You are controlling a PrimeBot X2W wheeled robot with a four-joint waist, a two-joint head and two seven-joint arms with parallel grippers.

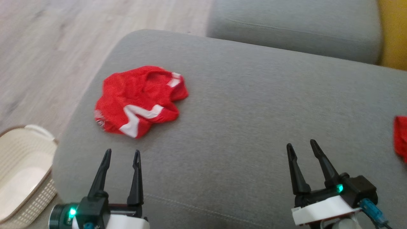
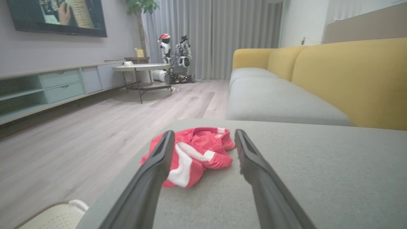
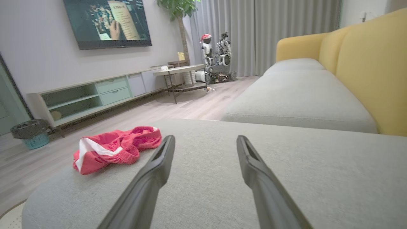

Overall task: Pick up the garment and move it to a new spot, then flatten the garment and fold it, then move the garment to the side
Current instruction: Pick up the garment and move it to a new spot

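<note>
Pale basket at your far left, crumpled red garment lying on the left part of the grey cushion, your left gripper near it, fingers spread and empty, your right gripper well apart, also spread and empty

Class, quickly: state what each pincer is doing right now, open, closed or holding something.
Left pincer: open, empty, just short of the red garment.
Right pincer: open, empty, over the grey cushion.
</note>
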